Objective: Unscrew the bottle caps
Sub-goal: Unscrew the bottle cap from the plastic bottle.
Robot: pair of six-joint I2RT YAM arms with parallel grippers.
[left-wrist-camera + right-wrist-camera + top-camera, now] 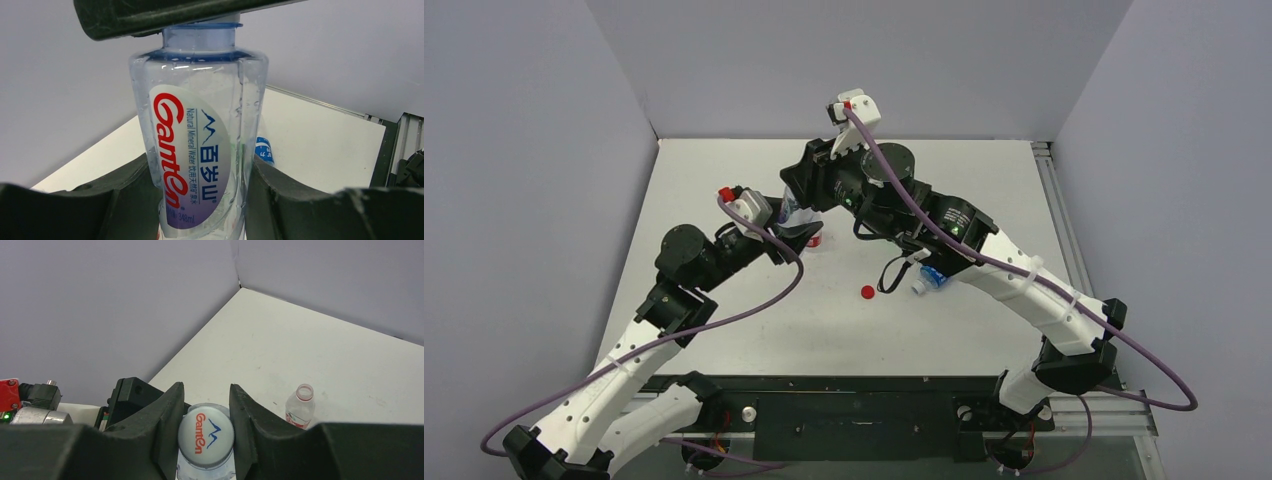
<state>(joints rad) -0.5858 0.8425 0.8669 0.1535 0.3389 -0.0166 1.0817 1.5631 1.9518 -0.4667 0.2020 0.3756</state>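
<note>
Right wrist view had the right gripper [206, 429] pinching the whitish-blue cap [206, 437] from both sides, its fingers touching the cap's rim. Lower down, the left gripper [200, 202] was clamped on the body of the Ganten bottle [200, 115], which stood upright with the cap on top. In the top view this bottle stood left of the table's middle, nearer the edge at 9 o'clock. An open bottle [300, 407] with a red label stood just beside it at 5 o'clock, apart from both grippers. Farther out at 4 o'clock lay the red cap [867, 292], and past it a blue-label bottle [932, 281] on its side, partly under the right arm [1024, 280]. White table [984, 170] stretched toward the metal rail [1054, 190] at 3 o'clock.
</note>
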